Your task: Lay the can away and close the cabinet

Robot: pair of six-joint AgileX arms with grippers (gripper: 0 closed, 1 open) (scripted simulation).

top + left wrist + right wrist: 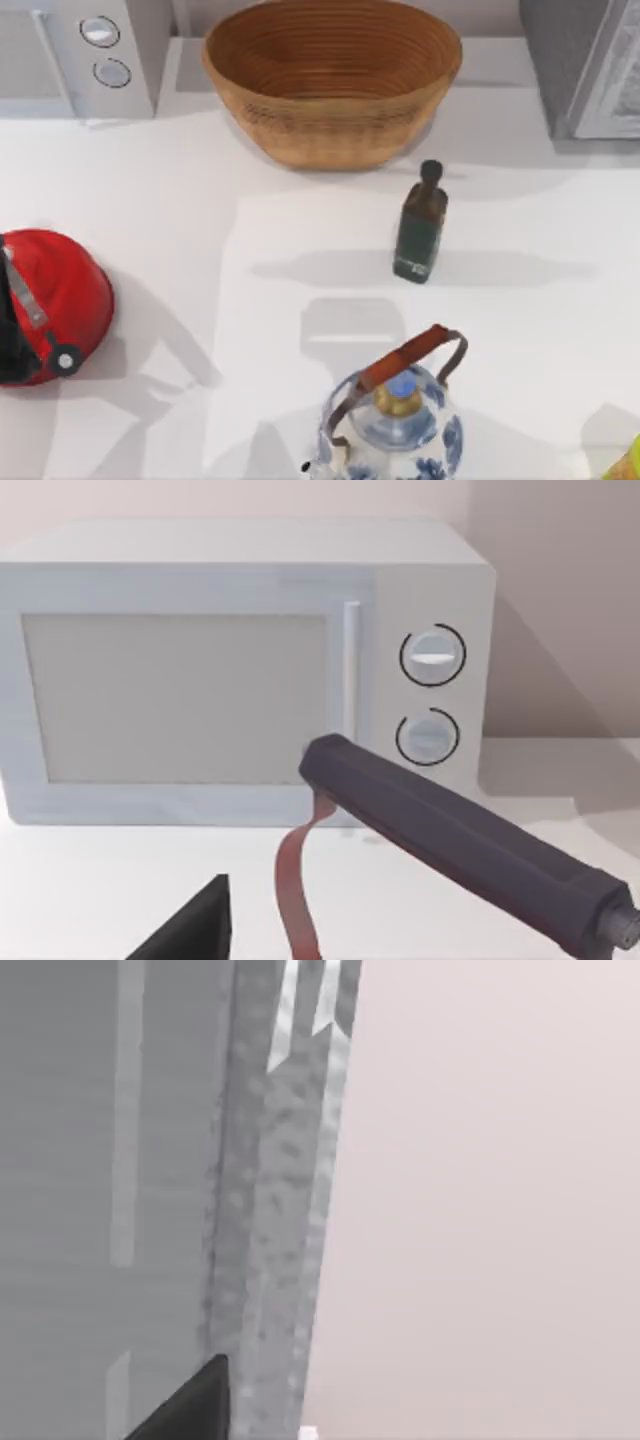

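White bench [250, 200] carries the can [628, 462] barely peeking in at five o'clock, cabinet [585, 65] at one o'clock; neither hand's grip can be told, so approach squarely.

a white table [200, 230] spreads under soft light — long grey shadows fall across it — with a pale microwave [250, 670] at its far left corner, a grey cabinet [585, 65] at the far right, and a plain pinkish wall [490, 1200] behind.

bottle [421, 225] between basket [331, 80], teapot [392, 425]
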